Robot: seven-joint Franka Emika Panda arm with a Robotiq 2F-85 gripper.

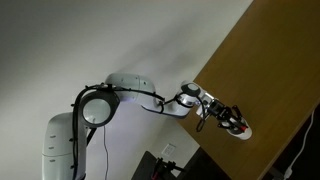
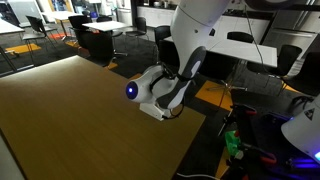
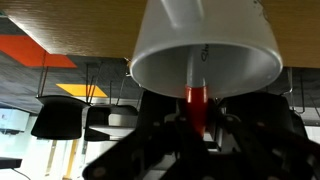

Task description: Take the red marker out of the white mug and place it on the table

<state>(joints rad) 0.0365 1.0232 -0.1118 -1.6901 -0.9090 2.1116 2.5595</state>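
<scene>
In the wrist view the white mug [image 3: 170, 50] fills the top, its open mouth facing the camera. The red marker [image 3: 195, 98] sticks out of the mug's mouth towards my gripper [image 3: 195, 128]. The dark fingers sit tight on either side of its near end and look shut on it. In an exterior view my gripper [image 1: 232, 120] is at the white mug [image 1: 245, 131], which stands on the brown table [image 1: 270, 70] near its edge, with a speck of red there. In an exterior view the arm hides the mug and the gripper above the table [image 2: 80, 110].
The table edge [image 2: 195, 125] runs close beside the arm's wrist [image 2: 150, 92]. Office chairs and desks [image 2: 240, 50] stand beyond the table. Black chairs [image 3: 60, 120] on an orange-patterned floor show behind the mug in the wrist view.
</scene>
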